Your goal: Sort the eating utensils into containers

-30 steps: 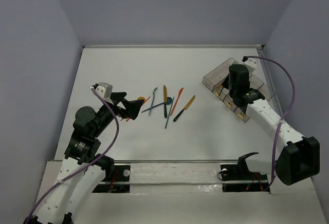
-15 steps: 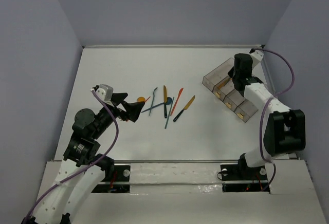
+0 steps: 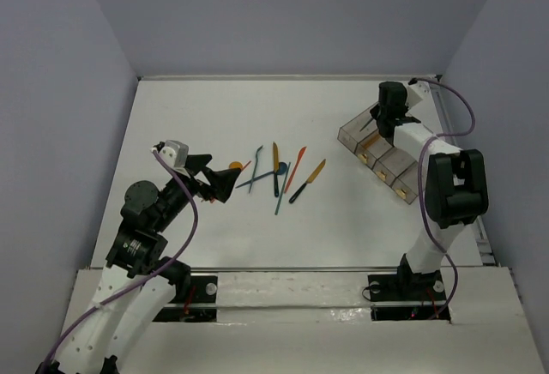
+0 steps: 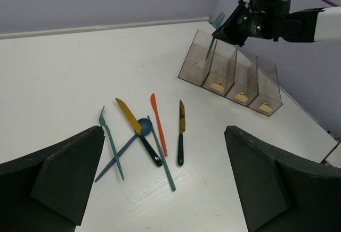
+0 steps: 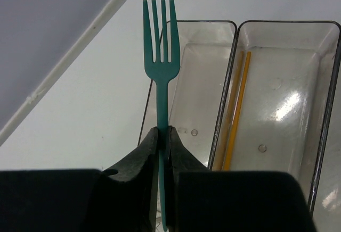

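My right gripper (image 5: 164, 132) is shut on a teal fork (image 5: 159, 67), tines pointing away, held above the end bin (image 5: 205, 77) of the clear divided tray (image 3: 393, 158). The bin beside it holds an orange utensil (image 5: 238, 109). In the top view the right gripper (image 3: 383, 117) is at the tray's far-left end. Several utensils (image 3: 276, 172) lie loose mid-table: a teal fork (image 4: 110, 144), a blue spoon (image 4: 128, 141), an orange-bladed knife (image 4: 138, 131), an orange piece (image 4: 158, 123) and a dark-handled knife (image 4: 181, 133). My left gripper (image 3: 221, 181) is open and empty, just left of them.
An orange spoon (image 3: 236, 166) lies close to the left gripper's tip. The tray (image 4: 234, 77) stands slanted near the table's right edge, by the right wall. Walls close the table at the back and on both sides.
My right gripper has swung from over the middle of the tray to its far-left end and turned. My left gripper has shifted only slightly.
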### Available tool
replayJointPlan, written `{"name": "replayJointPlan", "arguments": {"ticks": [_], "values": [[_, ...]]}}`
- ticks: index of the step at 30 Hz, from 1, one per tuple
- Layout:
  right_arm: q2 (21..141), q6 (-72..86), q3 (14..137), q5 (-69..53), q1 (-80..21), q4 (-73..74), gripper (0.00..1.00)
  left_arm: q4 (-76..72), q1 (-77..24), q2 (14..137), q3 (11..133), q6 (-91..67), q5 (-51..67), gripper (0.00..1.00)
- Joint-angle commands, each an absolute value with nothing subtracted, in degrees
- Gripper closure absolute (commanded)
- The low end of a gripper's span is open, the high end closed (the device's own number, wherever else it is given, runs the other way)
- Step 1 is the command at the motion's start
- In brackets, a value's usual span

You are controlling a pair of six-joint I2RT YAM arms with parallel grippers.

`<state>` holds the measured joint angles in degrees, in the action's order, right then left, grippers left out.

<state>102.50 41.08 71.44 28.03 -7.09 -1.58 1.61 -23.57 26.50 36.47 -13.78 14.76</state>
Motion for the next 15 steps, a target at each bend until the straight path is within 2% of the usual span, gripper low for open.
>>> {"name": "replayJointPlan", "arguments": {"ticks": [1,7,13,15], "values": [[102.8,45.9,71.7,30.5,-7.0,-7.6,1.0,-0.3,-23.8,27.2,38.8,-12.9,14.5,0.01],[103.8,46.3,71.2,30.0,-7.0,-8.2,0.88,-0.3,-23.8,27.2,38.8,-12.9,14.2,0.01],[103.8,45.2,70.6,27.7,-7.0,-8.3,0.61,-0.3,-23.8,27.1,38.8,-12.9,14.3,0.01],[102.8,43.7,70.1,25.9,-7.0,-9.1,0.57,-0.3,-23.8,26.9,38.8,-13.0,14.3,0.01]]}}
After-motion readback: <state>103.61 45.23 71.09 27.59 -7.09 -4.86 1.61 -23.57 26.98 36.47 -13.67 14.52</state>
